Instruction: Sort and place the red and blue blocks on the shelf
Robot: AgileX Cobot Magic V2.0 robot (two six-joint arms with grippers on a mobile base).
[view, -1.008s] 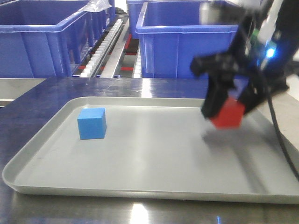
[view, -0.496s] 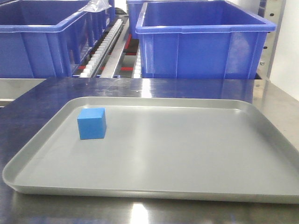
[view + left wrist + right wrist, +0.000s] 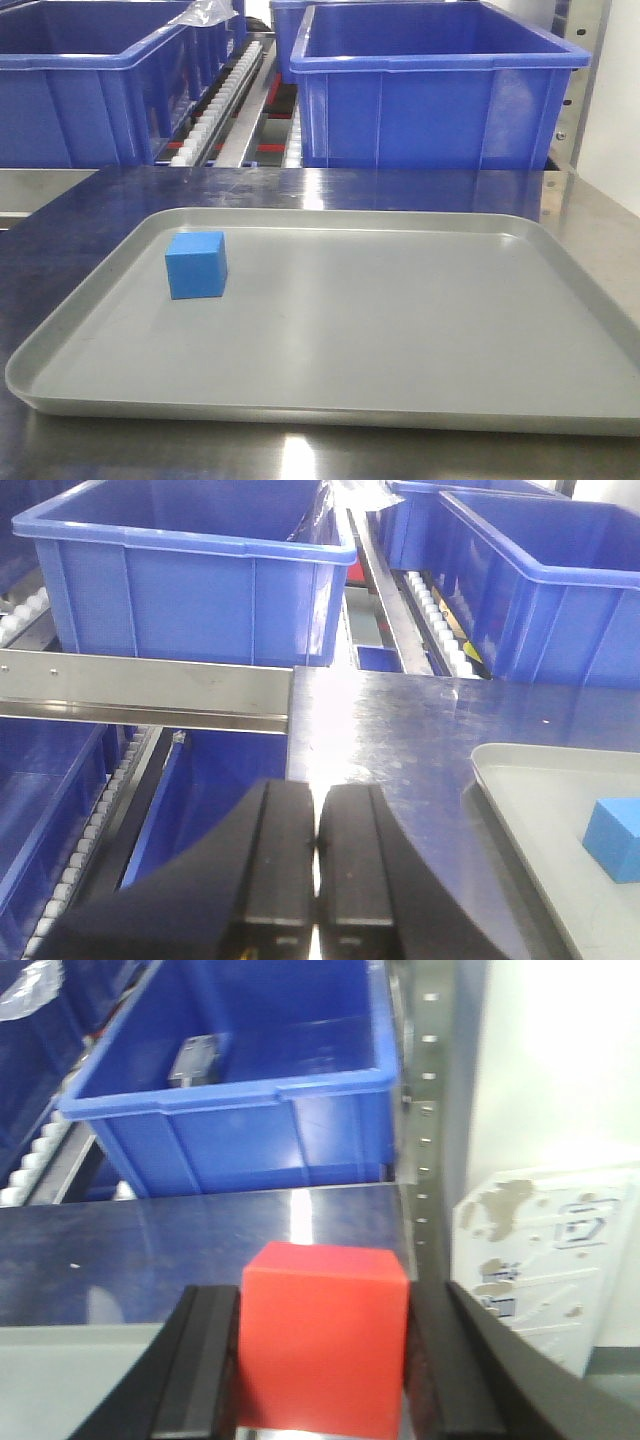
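Currently the right end effector (image 3: 322,1380) clamps the red block (image 3: 325,1330), apparently mid-carry; next it needs a shelf spot. The left end effector (image 3: 317,870) is pinched together, empty.

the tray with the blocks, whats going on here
A two-arm robot is sorting blocks. The right gripper is shut on the red block, holding it near a blue bin, out of the front camera's sight. The blue block sits alone on the grey tray, not yet picked. The left gripper is shut and empty, off to the side of the tray.
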